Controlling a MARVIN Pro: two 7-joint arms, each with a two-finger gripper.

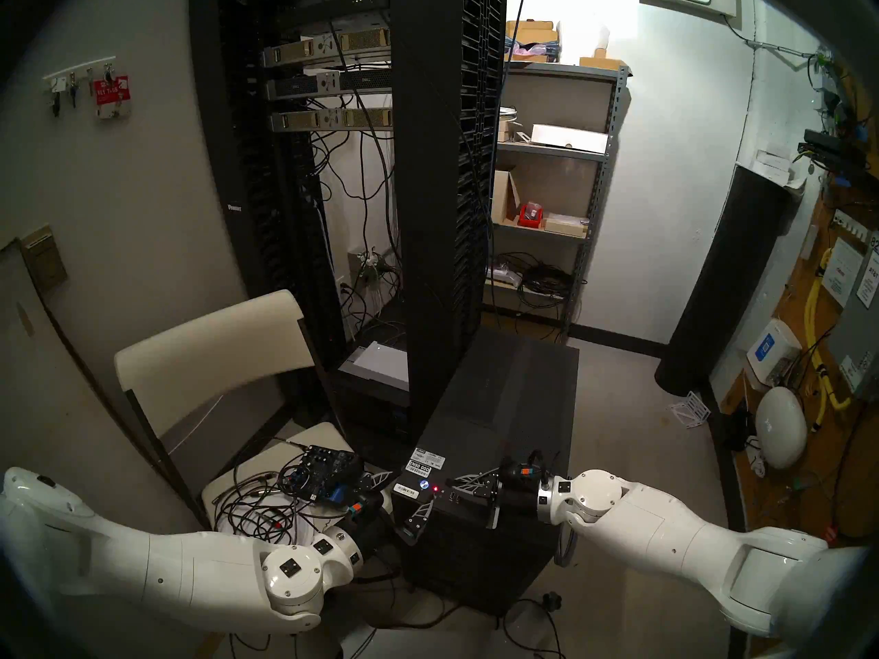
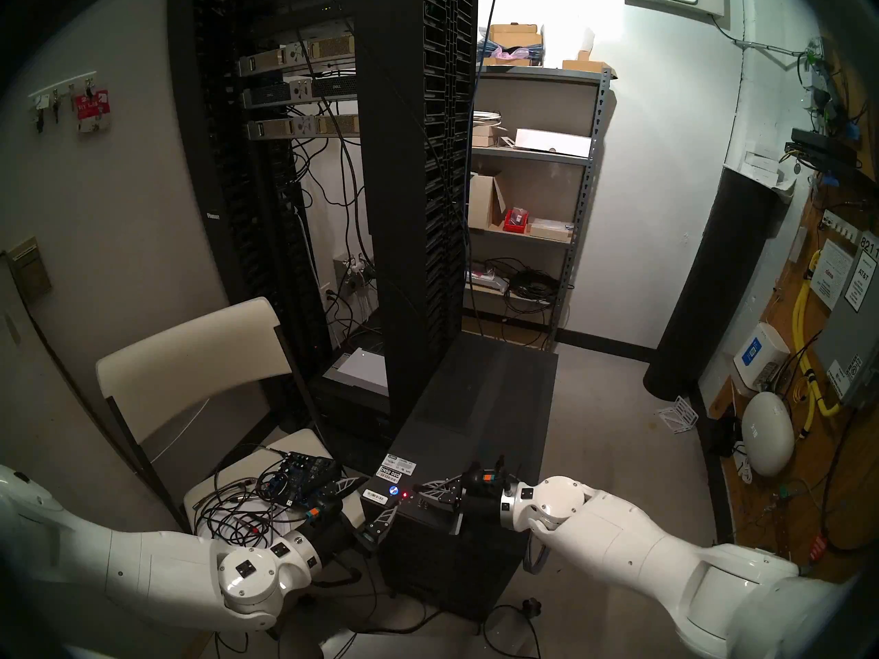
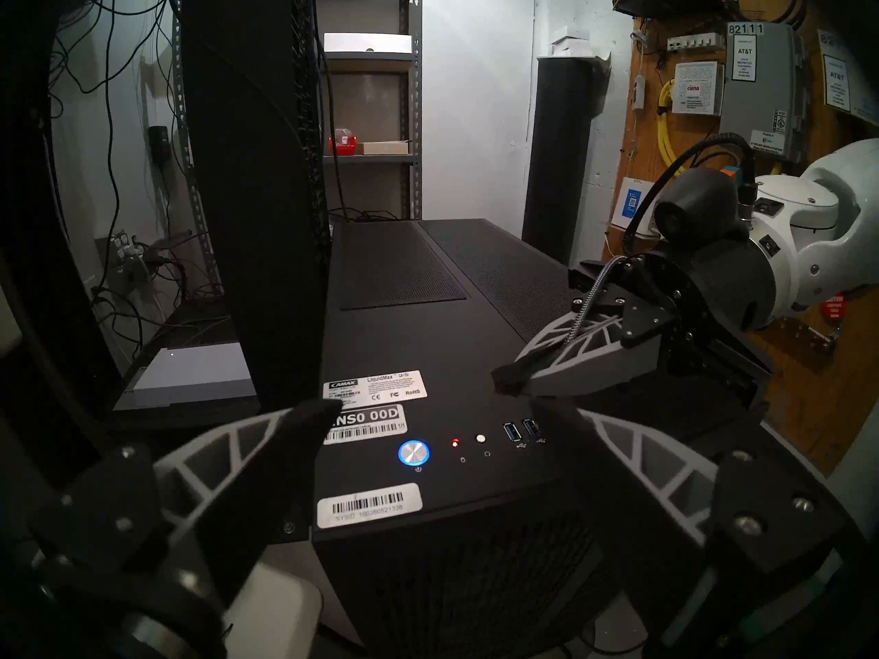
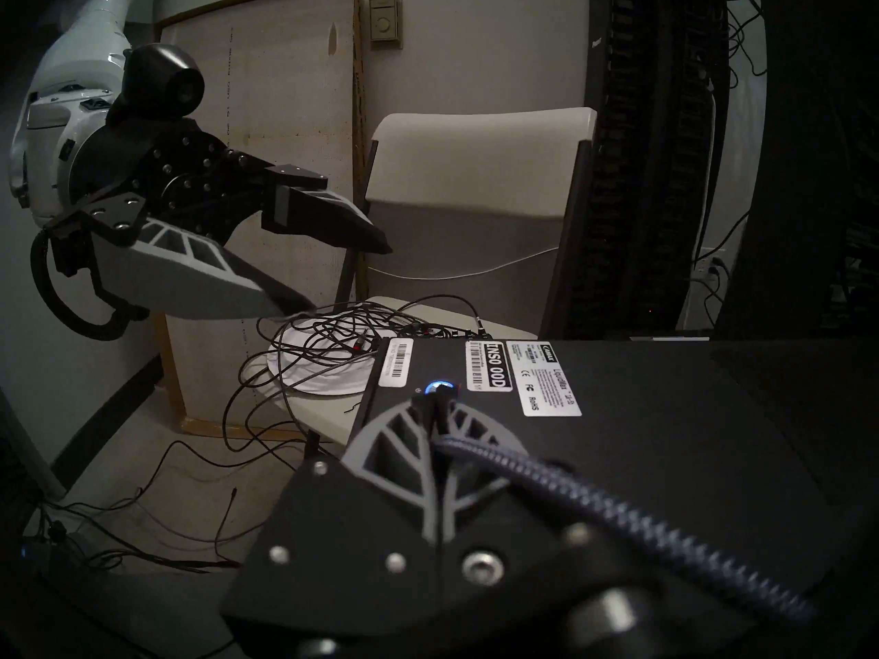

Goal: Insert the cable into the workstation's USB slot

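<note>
Left gripper (image 3: 428, 420) idling with jaws apart at the workstation (image 3: 428, 311) front. Right gripper (image 3: 511, 382) pinching the cable (image 3: 587, 294) plug, hovering just above the USB slot (image 3: 531, 427). Alignment step; next: tip plug down, seat it.

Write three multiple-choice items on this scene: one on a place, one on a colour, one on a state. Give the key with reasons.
1. Where does the right gripper hover?
A. above the workstation top
B. over the chair
C. by the shelf

2. What colour rings the power button?
A. green
B. blue
C. yellow

3. How is the left gripper?
A. shut on a plug
B. shut, empty
C. open, empty

Key: 1 A, its tips sit over the top panel near the USB slot; 2 B, a blue glow circles it; 3 C, its fingers are spread with nothing between, while the right one pinches the cable.
</note>
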